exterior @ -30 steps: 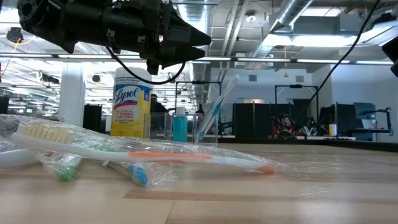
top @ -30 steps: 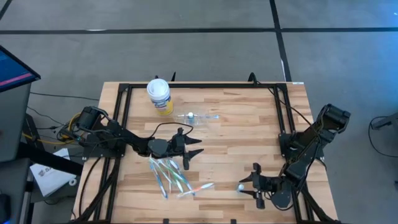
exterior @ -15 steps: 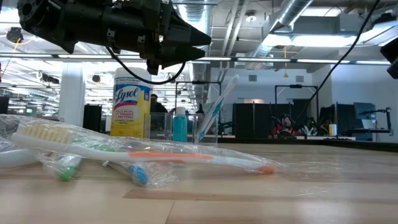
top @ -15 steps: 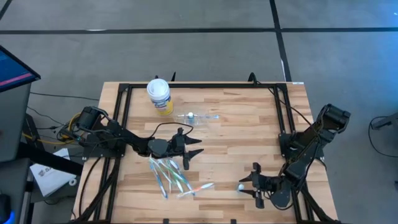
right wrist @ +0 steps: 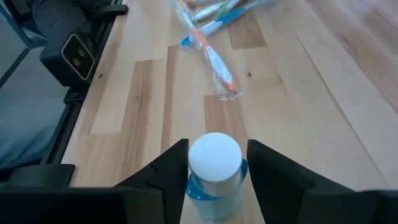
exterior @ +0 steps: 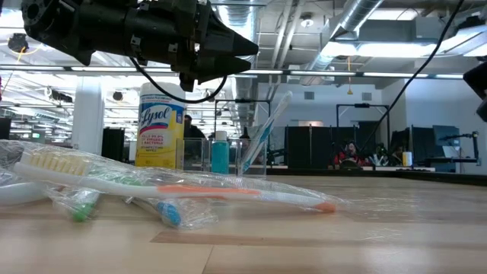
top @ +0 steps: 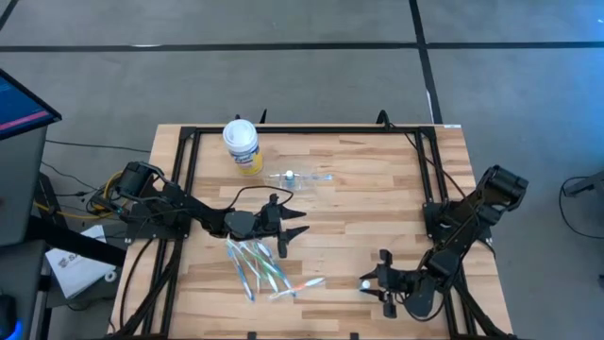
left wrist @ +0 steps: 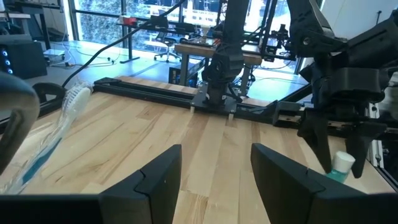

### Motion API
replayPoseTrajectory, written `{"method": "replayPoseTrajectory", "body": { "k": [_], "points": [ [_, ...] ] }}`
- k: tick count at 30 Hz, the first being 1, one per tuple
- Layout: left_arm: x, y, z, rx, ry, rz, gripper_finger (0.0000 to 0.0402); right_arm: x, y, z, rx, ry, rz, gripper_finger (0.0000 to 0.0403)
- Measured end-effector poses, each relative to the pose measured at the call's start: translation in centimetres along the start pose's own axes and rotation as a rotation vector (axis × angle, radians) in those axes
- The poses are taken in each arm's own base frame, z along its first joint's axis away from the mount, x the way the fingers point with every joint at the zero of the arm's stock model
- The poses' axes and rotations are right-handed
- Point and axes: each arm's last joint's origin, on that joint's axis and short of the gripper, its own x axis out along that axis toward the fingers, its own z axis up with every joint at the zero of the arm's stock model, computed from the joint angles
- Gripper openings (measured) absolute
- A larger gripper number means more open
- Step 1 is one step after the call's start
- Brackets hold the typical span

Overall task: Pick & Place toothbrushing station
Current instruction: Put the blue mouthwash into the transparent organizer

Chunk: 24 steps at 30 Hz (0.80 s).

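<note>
The right gripper (top: 370, 282) is low near the front edge of the light wooden table (top: 368, 203), on its right side. Its two dark fingers (right wrist: 168, 171) stand on both sides of the small blue tube with a white round cap (right wrist: 214, 171), very close to it; if they already press it, I cannot tell. Close around the tube the boards are bare.

The left gripper (top: 294, 229) hangs above the middle of the table with its fingers partly open and nothing between them.

The thin white, blue and green toothbrushes (top: 264, 267) lie in crinkled clear wrappers just in front of it. The small clear plastic cup (top: 300, 178) (one toothbrush leans inside) stands farther back, near the yellow canister with a white lid (top: 243, 144).
</note>
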Motion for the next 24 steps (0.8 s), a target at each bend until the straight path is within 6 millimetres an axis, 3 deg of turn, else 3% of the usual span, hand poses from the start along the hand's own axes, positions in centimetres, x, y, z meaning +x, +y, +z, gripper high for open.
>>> {"method": "replayPoseTrajectory", "body": {
  "k": [12,24],
  "points": [
    [0.0,0.0,0.0,0.000,0.000,0.000,0.0186,-0.1,0.0,0.2,-0.011,-0.007,0.005,0.0086],
    [0.0,-0.1,0.0,0.000,0.005,-0.033,0.0186,0.3,0.0,1.1,-0.012,-0.030,-0.014,0.0086]
  ]
}}
